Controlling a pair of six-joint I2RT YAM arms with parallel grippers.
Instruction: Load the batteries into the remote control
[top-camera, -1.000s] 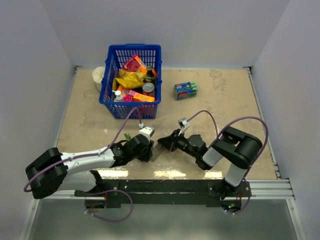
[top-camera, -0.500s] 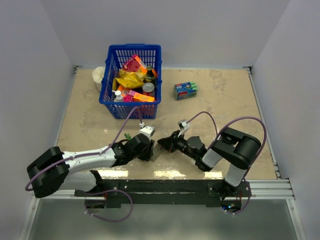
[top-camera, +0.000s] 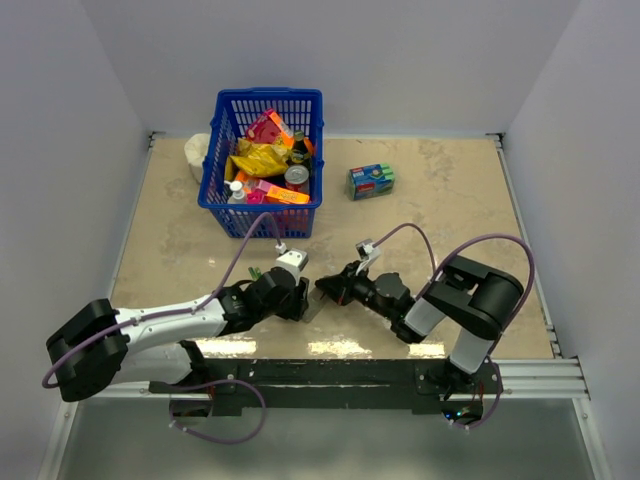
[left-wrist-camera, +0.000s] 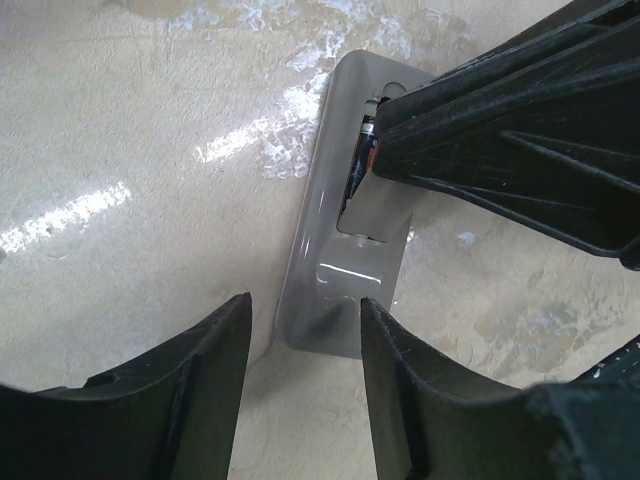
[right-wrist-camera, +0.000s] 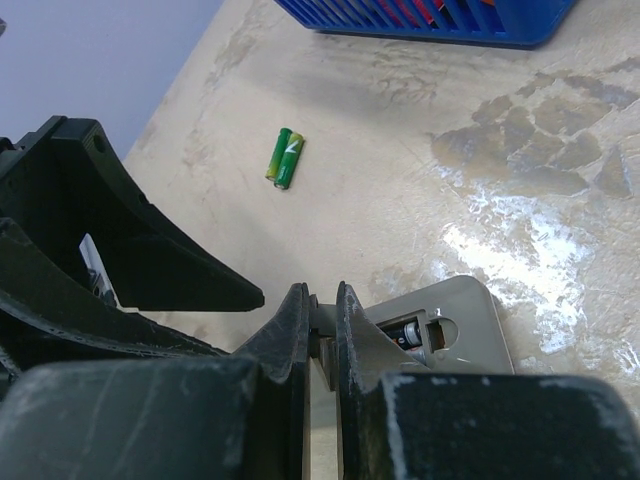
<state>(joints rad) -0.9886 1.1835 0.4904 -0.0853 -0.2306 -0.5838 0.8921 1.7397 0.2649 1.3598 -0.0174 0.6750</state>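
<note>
Surface: beige marbled table, pale grey walls on three sides. The blue basket sits far left, the blue-green box to its right, and a green pair of batteries lies loose on the table.

Pose: both my arms reach low and inward, wrists meeting at near centre. The remote control lies flat there, compartment open, with one battery in it.

My left gripper is spread, straddling the remote's end. My right gripper rests over the compartment, fingers almost together. They seem to pinch something thin.
</note>
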